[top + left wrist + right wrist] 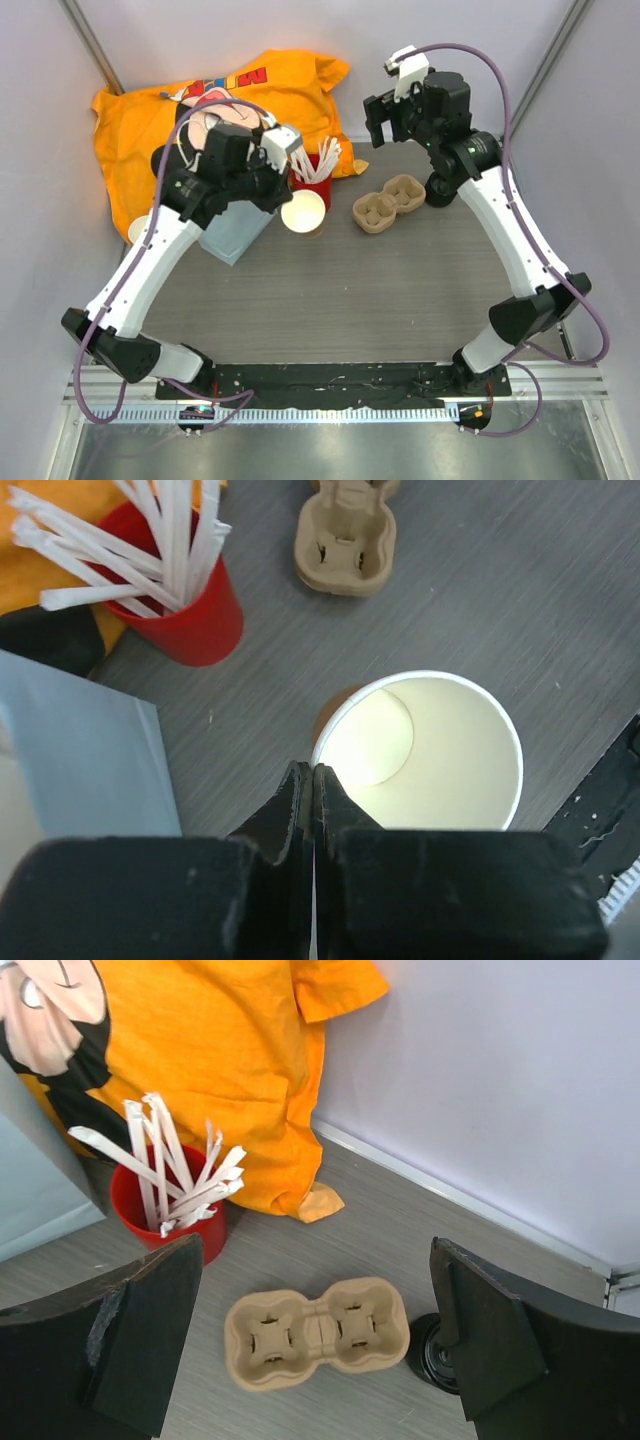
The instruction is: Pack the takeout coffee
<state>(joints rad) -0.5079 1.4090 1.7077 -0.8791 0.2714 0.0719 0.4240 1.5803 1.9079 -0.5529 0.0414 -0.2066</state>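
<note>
Though half-hidden, takeout coffee [430, 1352] upright, no lid on.

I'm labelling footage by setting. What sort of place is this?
Likely a lab cell staged as a coffee station: bare walls, bolted arms, a cup carrier, a red cup of sticks.

Takeout coffee [438, 192]: no lid on top, cup held in the air by left gripper, left of pulp cup carrier [388, 203]. Body mostly hidden.
</note>
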